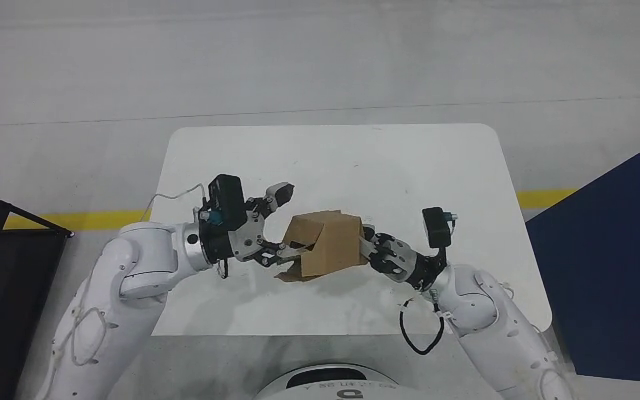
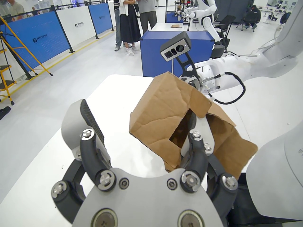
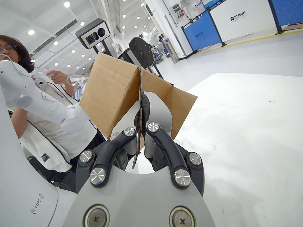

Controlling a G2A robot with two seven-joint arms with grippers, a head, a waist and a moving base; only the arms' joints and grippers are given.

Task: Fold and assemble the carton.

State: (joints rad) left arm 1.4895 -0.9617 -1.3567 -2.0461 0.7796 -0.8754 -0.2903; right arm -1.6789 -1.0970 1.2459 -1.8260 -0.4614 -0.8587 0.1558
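Note:
The brown carton [image 1: 325, 245] is partly folded and held up over the middle of the white table [image 1: 400, 160]. My right gripper [image 1: 372, 250] is shut on the carton's doubled edge [image 3: 141, 88], with the cardboard pinched between its fingers [image 3: 156, 109]. My left gripper [image 1: 282, 225] stands open at the carton's other side. One of its fingers [image 2: 197, 128] pokes into the carton's open end [image 2: 182, 128], beside a loose flap [image 2: 232, 147]. The other finger [image 2: 91, 121] is spread wide, clear of the cardboard. The carton's walls [image 2: 161, 105] are creased.
The table's far half and left part are bare. A dark blue barrier [image 1: 600, 270] stands close to the table's right side. A black frame [image 1: 20, 260] is at the far left, and a yellow floor line [image 1: 90, 218] runs behind the table.

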